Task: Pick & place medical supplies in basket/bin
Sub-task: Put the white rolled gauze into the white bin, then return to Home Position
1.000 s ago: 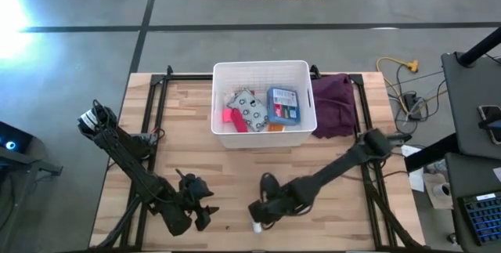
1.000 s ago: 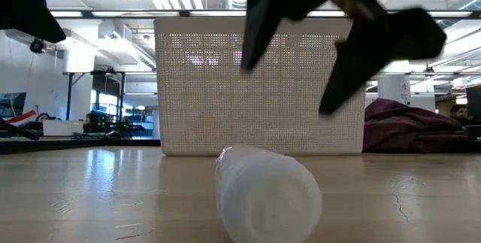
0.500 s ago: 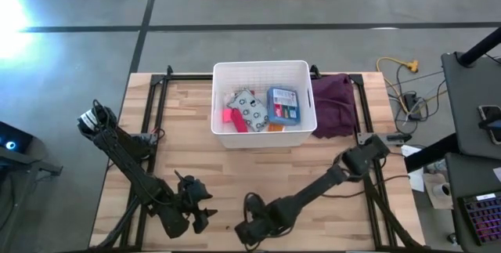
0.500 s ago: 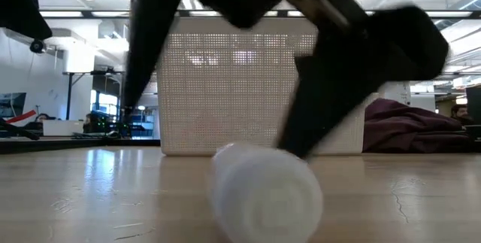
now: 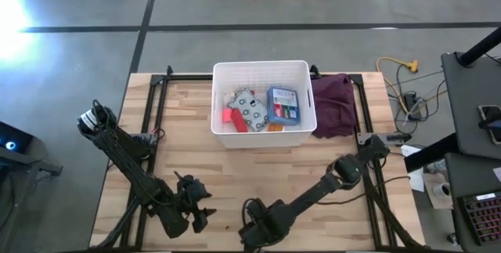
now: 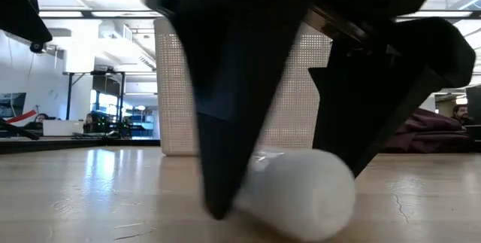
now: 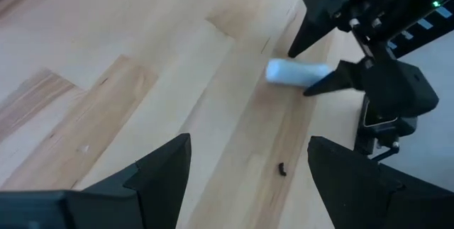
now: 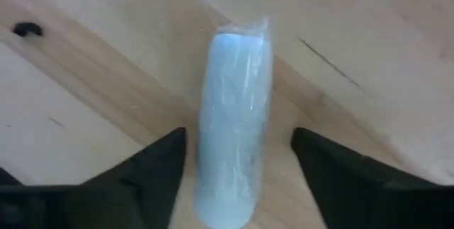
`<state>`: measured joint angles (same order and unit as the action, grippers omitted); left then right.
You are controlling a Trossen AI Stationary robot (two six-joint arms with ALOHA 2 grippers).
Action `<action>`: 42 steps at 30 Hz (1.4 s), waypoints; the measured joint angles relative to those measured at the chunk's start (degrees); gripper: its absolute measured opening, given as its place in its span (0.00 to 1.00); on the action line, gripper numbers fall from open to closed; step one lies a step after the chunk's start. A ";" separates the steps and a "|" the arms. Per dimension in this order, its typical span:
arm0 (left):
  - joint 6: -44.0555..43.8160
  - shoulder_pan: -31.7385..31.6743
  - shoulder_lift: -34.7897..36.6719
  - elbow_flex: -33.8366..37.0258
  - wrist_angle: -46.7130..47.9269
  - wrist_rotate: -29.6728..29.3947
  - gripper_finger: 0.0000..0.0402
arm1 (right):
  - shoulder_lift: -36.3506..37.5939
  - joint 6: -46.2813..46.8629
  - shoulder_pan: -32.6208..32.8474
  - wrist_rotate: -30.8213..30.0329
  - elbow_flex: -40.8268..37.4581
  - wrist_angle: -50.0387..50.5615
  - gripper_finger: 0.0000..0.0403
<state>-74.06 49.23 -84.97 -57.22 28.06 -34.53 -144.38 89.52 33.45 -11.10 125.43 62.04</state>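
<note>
So the right gripper (image 8: 237,169) is down at the near edge of the table (image 5: 180,143), straddling a small white bottle (image 8: 234,123) that lies on its side on the wood. In the right wrist view one dark finger (image 8: 152,169) sits on each side of the bottle, and there's a sliver of wood visible between each finger and the bottle, so the jaws are spread around it and not actually clamped on it. The low view shows the same thing up close: the white bottle (image 6: 297,190) rests flat on the tabletop with the two big dark fingers coming down on either side. From the left wrist view the bottle (image 7: 298,71) shows up a bit farther off, between the right gripper's fingers. The left gripper (image 5: 196,214) is parked over the near left part of the table with its fingers apart and nothing between them. The white bin (image 5: 262,69) sits at the far middle of the table, well apart from the bottle, and it already has a flat blue box (image 5: 283,104), a grey-white patterned pack (image 5: 249,108) and a small pink-red piece (image 5: 232,117) in it. A maroon cloth (image 5: 335,104) lies just beside the bin on its right.
</note>
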 joint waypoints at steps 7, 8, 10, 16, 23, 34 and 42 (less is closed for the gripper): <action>0.00 0.00 -0.01 0.69 0.00 -0.03 0.65 | 0.75 -7.70 -1.75 0.60 -0.40 1.62 0.31; 0.00 0.00 -0.02 0.71 0.02 -0.04 0.65 | 1.00 -9.04 -2.09 -0.29 -0.42 1.56 0.26; 0.00 0.00 0.00 0.71 -0.14 -0.10 0.65 | 2.32 -11.08 -2.89 -2.01 -0.52 2.32 0.16; -0.03 0.37 -0.02 -0.16 -2.53 -0.31 0.65 | 11.71 -11.70 -2.18 -12.52 -0.40 5.74 0.07; 0.00 1.11 -0.02 -2.52 -2.56 -4.86 0.65 | 25.52 -14.64 -4.67 -31.17 -0.27 11.77 0.13; 0.03 0.98 -0.02 -8.16 -2.56 -9.50 0.65 | 35.58 -41.32 -26.24 -24.78 -0.40 14.03 0.28; 1.97 0.84 -0.02 -11.72 -2.27 -11.94 0.65 | 35.95 -52.33 -35.29 -22.31 -0.42 13.99 0.64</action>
<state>-72.10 50.07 -84.99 -68.94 25.79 -46.47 -108.42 37.19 -1.84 -33.41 125.01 76.03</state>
